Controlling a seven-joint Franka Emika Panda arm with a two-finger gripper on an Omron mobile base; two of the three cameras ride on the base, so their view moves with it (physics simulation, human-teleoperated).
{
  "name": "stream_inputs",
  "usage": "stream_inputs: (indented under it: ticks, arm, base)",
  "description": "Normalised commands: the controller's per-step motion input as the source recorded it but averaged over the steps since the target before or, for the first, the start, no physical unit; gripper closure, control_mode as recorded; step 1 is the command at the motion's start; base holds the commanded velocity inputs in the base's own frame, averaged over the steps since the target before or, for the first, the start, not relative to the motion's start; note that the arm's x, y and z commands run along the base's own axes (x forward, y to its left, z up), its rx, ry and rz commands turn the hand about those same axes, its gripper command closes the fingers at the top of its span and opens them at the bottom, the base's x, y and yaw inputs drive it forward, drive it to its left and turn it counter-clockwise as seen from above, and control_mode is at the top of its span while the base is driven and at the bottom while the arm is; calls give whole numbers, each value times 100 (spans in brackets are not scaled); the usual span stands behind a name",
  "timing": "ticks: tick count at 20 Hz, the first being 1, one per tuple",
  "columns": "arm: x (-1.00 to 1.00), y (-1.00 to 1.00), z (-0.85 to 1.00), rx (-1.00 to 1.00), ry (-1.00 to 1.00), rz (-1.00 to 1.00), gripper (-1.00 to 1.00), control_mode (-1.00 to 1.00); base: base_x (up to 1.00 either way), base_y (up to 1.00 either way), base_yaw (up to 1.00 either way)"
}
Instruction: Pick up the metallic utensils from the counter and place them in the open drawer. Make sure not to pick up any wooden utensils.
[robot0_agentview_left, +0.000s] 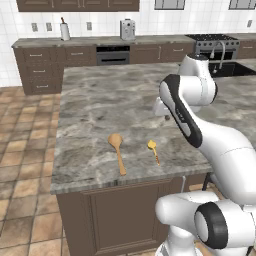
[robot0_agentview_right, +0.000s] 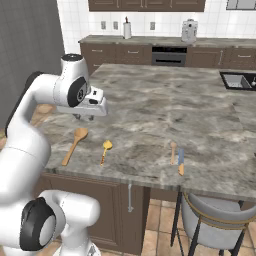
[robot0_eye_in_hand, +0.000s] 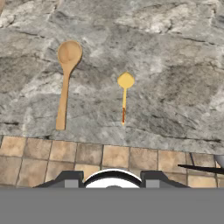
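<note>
the white arm's two-finger gripper (robot0_agentview_right: 86, 118) hangs above the broad grey-brown marbled stone counter (robot0_agentview_left: 100, 100), holding nothing; its fingers are hard to make out, so whether the jaws stand wide or narrow cannot be told. below it, near the counter's front edge, lies the large tan wooden spoon (robot0_eye_in_hand: 65, 78) with its round bowl away from the edge and its long handle pointing towards it. just beside it, apart and roughly parallel, lies the small shiny golden-yellow spoon-headed utensil (robot0_eye_in_hand: 124, 94), much shorter. in the right base view a third small utensil with a bluish-grey blade (robot0_agentview_right: 180, 159) lies further along the same front edge, next to a short tan one (robot0_agentview_right: 173, 151), well apart from the first pair.
</note>
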Motion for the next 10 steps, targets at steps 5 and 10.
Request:
stream_inputs:
  ticks: [5,10]
  arm:
    - [-20,0,-1,0,0,0,-100,-100]
    - [-21,0,-5,0,1,0,-100,-100]
  base:
    - [0,0,0]
    - [0,0,0]
